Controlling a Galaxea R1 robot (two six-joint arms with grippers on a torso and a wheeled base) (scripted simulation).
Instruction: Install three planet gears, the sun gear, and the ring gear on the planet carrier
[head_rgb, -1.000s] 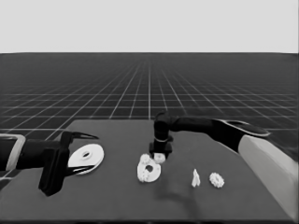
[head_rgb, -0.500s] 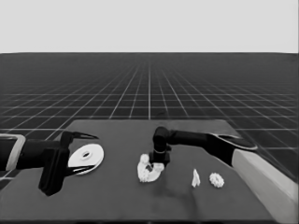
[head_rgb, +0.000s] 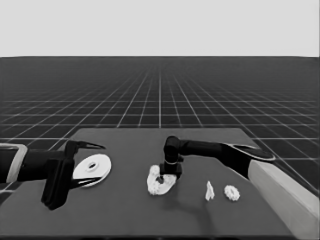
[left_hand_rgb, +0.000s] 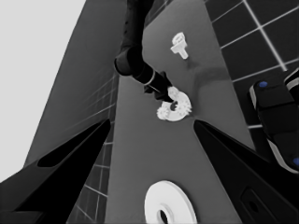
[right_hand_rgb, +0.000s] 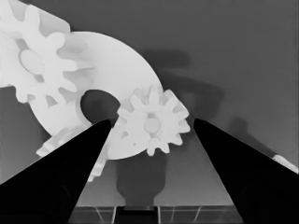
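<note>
The smaller round part (head_rgb: 156, 189), white with a wide hole, lies mid-table. My right gripper (head_rgb: 161, 177) stands low over it, fingers open. In the right wrist view one small gear (right_hand_rgb: 152, 123) rests on the part's rim (right_hand_rgb: 126, 70), between the fingers (right_hand_rgb: 70, 163) and just clear of them. A second gear (right_hand_rgb: 32, 60) sits on the far rim, and a third (right_hand_rgb: 60, 140) shows partly at the near edge. A fourth gear (head_rgb: 231, 192) lies loose to the right. The larger round part (head_rgb: 102, 170) lies under my waiting, open left gripper (head_rgb: 95, 162).
A thin white piece (head_rgb: 209, 191) lies just left of the loose gear. The right arm (head_rgb: 215, 150) stretches over the table from the right. Dark machinery with blue lights (left_hand_rgb: 275, 121) shows past the table's edge in the left wrist view.
The right gripper has come down and slightly left onto the smaller round part, and the gear beside its tip now rests on the rim. The left arm has not moved.
</note>
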